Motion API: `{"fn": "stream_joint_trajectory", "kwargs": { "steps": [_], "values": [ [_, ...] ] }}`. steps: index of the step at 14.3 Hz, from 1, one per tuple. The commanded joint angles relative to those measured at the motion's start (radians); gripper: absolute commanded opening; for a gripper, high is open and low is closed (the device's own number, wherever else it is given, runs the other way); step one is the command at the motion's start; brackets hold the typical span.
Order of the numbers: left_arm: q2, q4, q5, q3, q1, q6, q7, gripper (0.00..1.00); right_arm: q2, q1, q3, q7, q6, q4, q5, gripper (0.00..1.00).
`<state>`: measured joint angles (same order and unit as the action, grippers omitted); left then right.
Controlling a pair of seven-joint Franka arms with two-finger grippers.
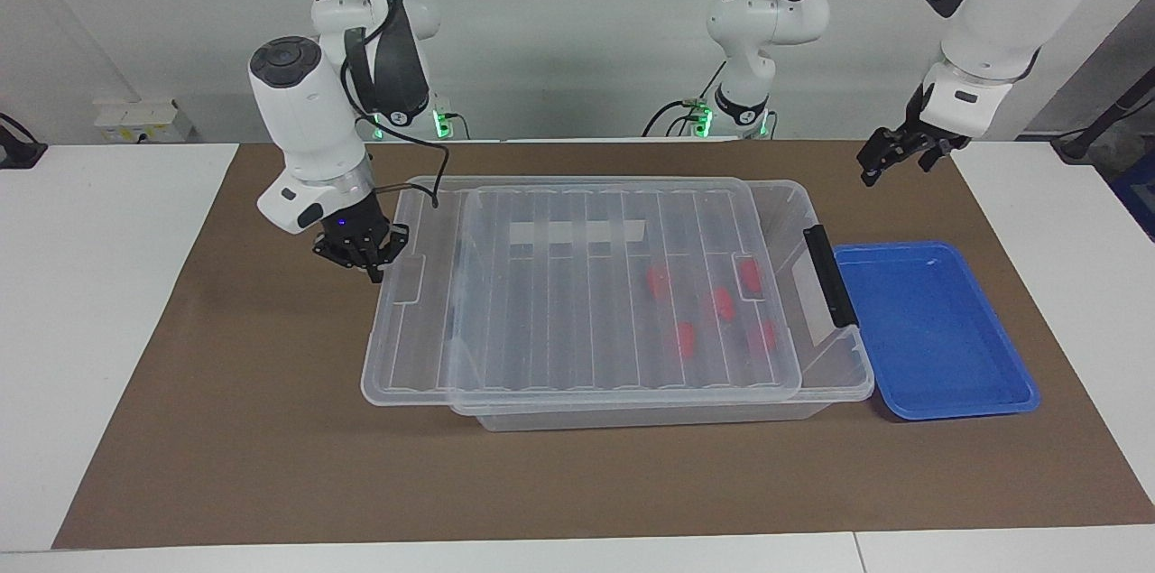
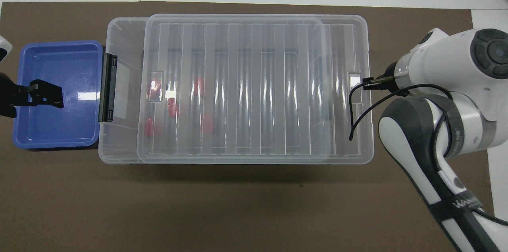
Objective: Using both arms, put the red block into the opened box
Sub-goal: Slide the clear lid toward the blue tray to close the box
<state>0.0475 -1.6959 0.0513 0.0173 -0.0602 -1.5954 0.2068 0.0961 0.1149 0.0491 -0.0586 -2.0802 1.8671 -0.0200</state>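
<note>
The right hand [image 1: 372,259], fingertips pinched shut, presses the lid [image 1: 577,284] edge at its own end; the box [image 1: 839,374] runs lengthwise toward the left arm. The left hand [image 1: 889,160] waits spread wide and empty over the surface [image 1: 226,429] near the blue tray [image 1: 938,329]

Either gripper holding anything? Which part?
Right gripper is shut on the lid at its end tab. Left gripper is open over the mat, holding nothing.

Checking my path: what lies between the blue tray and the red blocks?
The end wall of the box and its black handle, seen in the overhead view.
</note>
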Motion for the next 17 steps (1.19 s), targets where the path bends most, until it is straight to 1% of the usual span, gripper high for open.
{"fn": "stream_joint_trajectory", "kwargs": {
  "steps": [1,8,16,17],
  "values": [
    [0.032,-0.034,-0.013,-0.005,0.014,-0.005,-0.012,1.0,-0.012,0.032,0.006,-0.021,0.002,0.027,0.018,0.0],
    [0.032,-0.034,-0.013,-0.007,0.013,-0.006,-0.012,1.0,-0.013,0.095,0.008,-0.041,0.0,0.027,0.02,0.0],
    [0.031,-0.03,-0.013,-0.002,0.011,-0.003,-0.007,1.0,-0.009,0.111,0.008,-0.04,-0.018,0.026,0.023,0.0],
    [0.031,-0.028,-0.013,-0.002,0.011,-0.003,-0.007,1.0,-0.006,0.118,0.008,-0.038,-0.021,0.023,0.053,0.0]
  ]
}}
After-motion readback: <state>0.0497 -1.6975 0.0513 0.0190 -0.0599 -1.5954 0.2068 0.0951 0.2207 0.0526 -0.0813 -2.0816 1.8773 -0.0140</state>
